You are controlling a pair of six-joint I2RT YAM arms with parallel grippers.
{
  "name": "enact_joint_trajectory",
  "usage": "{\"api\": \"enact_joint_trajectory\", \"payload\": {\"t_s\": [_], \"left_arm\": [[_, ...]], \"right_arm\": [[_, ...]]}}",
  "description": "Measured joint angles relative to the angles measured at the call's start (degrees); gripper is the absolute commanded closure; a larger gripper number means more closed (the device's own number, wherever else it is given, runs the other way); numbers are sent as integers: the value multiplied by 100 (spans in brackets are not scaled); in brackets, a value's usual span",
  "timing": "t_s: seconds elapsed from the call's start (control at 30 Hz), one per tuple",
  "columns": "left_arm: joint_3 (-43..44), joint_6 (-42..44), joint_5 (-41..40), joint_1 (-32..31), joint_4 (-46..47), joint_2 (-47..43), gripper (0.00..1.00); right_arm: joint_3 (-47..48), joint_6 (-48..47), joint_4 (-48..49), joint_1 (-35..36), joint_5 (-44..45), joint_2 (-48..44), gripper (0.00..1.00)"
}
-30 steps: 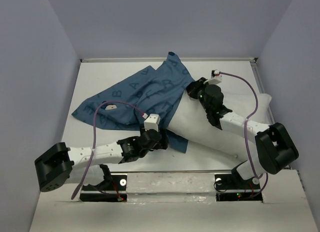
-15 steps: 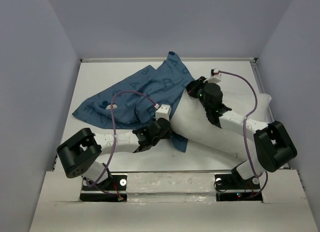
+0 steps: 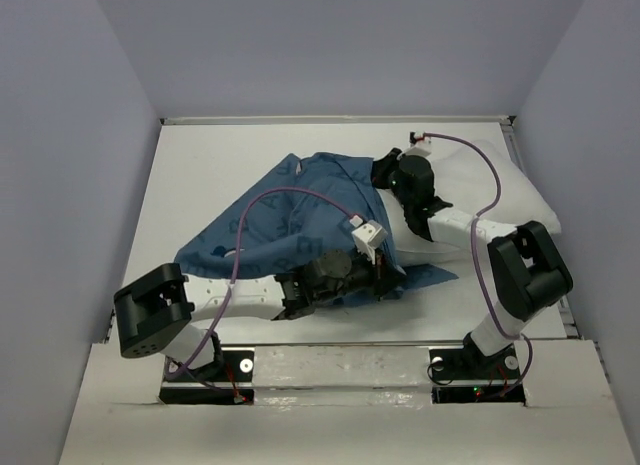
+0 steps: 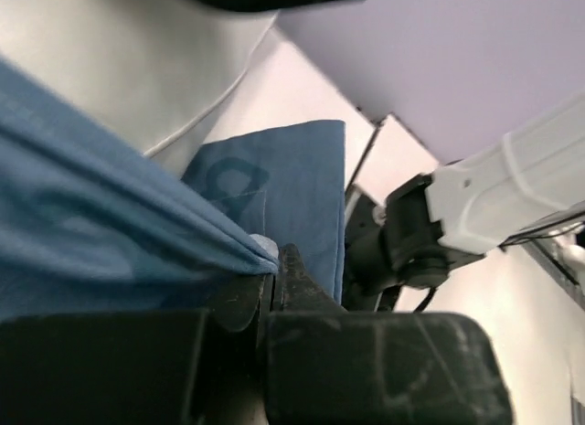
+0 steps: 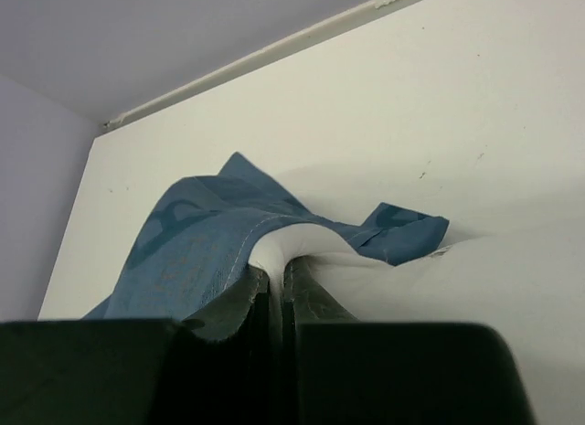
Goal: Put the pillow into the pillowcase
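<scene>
Walls (image 3: 350, 45) of pale lavender box me in on three sides, and the white table (image 3: 210, 165) runs flat beneath. The pillow (image 3: 525, 190), plump and white, lies on the right half. Its left end is covered by the dark blue pillowcase (image 3: 290, 225), which drapes from the middle toward the near left. My right claw (image 5: 276, 277) is pinched tight on the pillow's corner at the far side, with white pillow bulging just beyond my fingers. My left claw (image 4: 271, 274) is clamped on a fold of the pillowcase at the near side. Against half a second ago, the case has slid right over more of the pillow. My left arm has swung right with it, and the pillow now sits closer to the right wall.
</scene>
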Motion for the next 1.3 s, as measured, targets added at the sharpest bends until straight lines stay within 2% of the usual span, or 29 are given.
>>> {"api": "enact_joint_trajectory", "payload": {"t_s": [0.03,0.1,0.13,0.17,0.27,0.37,0.47,0.53,0.57,0.6,0.67,0.77,0.8,0.83,0.9,1.0,1.13,1.3], "left_arm": [[79,11,138,17,136,52,63],[356,28,411,72,284,278,22],[514,61,605,92,319,420,6],[688,105,776,94,310,533,1],[872,282,994,168,31,442,1],[892,520,1029,623,-737,-254,1],[957,529,645,1891,-1464,-1425,2],[1165,459,319,2894,-1952,-1939,9],[1259,422,190,3263,-2103,-2020,9],[1473,382,61,4199,-2393,-1965,12],[1600,354,-35,4776,-2562,-1836,13],[2142,463,-48,5508,-2990,-741,12],[2570,601,-105,5643,-3163,-20,12],[2903,695,-120,5692,-3257,426,12],[3797,977,-146,5727,-3526,1969,11],[4817,1377,-264,5724,-4269,3517,10],[6113,1965,-476,5724,-5007,4885,9],[7342,2496,-697,5727,-5499,5495,9]], "right_arm": [[0,33,9,-2,-15,22,100],[-2,55,76,-9,-52,63,100],[-20,52,129,-15,-52,63,100],[-74,31,251,-26,-48,63,100],[-629,26,734,-125,-133,-195,100],[-1368,-15,1069,-262,-184,-767,100],[-1860,-157,1198,-444,-205,-1436,100],[-2006,-232,1211,-516,-254,-1613,100],[-2037,-258,1222,-535,-278,-1637,100],[-2081,-286,1239,-546,-308,-1659,100],[-2131,-317,1290,-546,-372,-1661,100],[-2177,-363,1375,-549,-586,-1687,100],[-2177,-374,1390,-549,-658,-1690,100],[-2177,-385,1394,-551,-726,-1690,100],[-2177,-424,1405,-566,-920,-1685,100],[-2175,-428,1419,-579,-1213,-1661,100],[-2149,-428,1423,-579,-1545,-1565,100],[-2092,-426,1416,-579,-1869,-1497,100]]}}
